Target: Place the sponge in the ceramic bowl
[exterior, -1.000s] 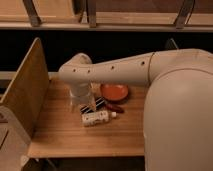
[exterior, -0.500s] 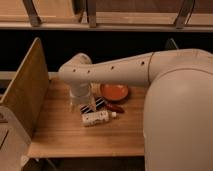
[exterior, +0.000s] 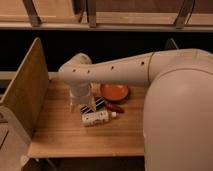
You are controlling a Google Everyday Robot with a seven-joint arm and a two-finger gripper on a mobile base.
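The ceramic bowl (exterior: 115, 92) is orange-red and shallow, and it sits on the wooden table (exterior: 65, 137) toward the back middle. My white arm reaches in from the right and bends down just left of the bowl. The gripper (exterior: 81, 102) hangs well above the table beside the bowl's left rim, largely covered by the wrist. The sponge is hidden from view.
A black-and-white striped flat item (exterior: 94, 106) lies right by the gripper, with a white bottle (exterior: 98, 118) on its side in front of it. A small red object (exterior: 115, 107) lies before the bowl. A wooden side panel (exterior: 27, 90) walls the table's left edge.
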